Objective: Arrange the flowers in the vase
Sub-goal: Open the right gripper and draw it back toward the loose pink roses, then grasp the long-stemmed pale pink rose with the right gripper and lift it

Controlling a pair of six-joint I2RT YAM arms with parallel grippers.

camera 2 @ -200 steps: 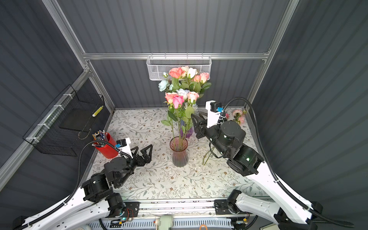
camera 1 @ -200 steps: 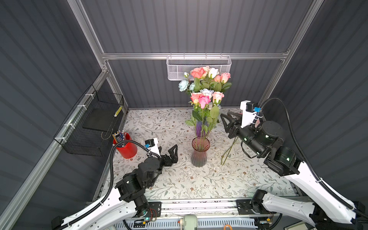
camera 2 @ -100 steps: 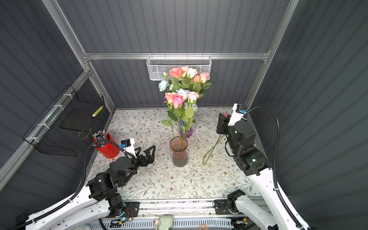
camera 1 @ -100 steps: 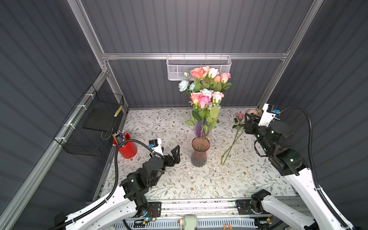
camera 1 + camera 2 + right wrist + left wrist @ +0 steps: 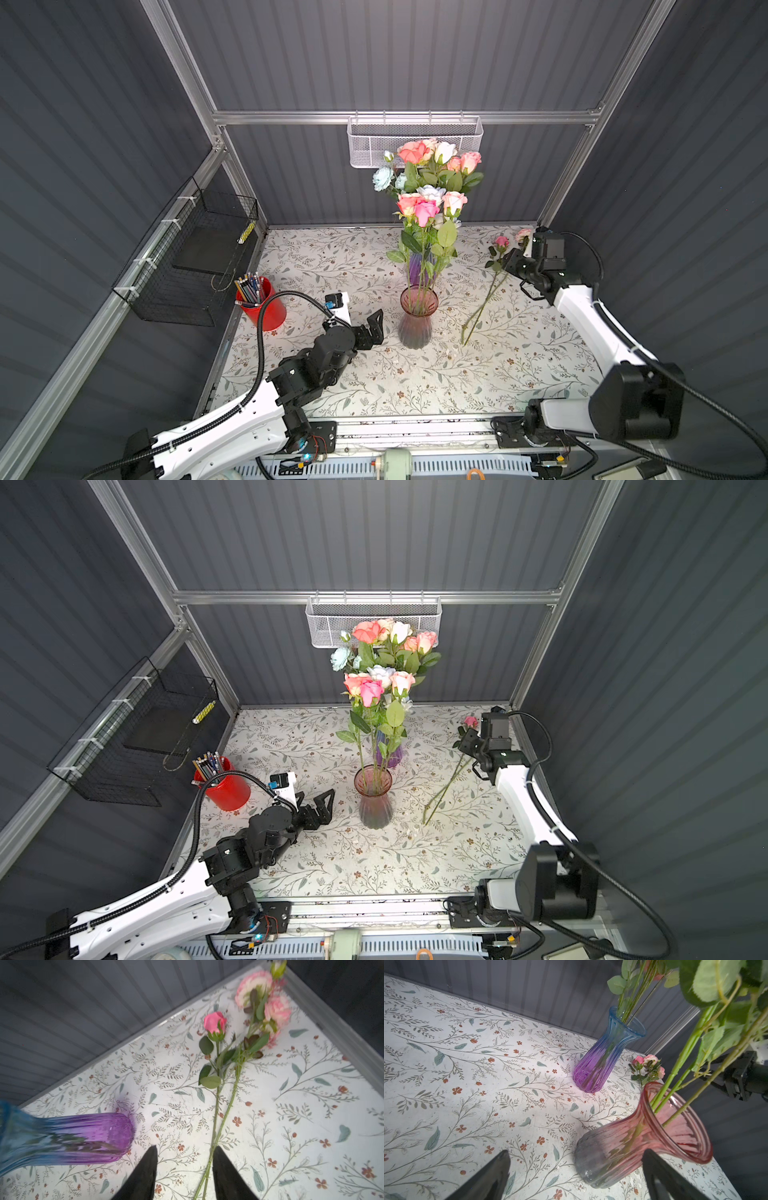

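Most flowers (image 5: 428, 195) stand in the pink vase (image 5: 417, 322) and purple vase (image 5: 419, 270) at frame centre. Two stems (image 5: 485, 304) lie flat on the table (image 5: 332, 257), right of centre in both top views. They look light, thin and springy, with heads that would crush. Mid-stem, below the leaves, seems the best hold. The right gripper (image 5: 185, 1148) hovers over them, half open and empty. The left gripper (image 5: 371, 330) gapes wide beside the pink vase.

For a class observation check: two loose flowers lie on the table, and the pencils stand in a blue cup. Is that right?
The cup is red, not blue, as both top views show; the loose flowers do lie on the table.
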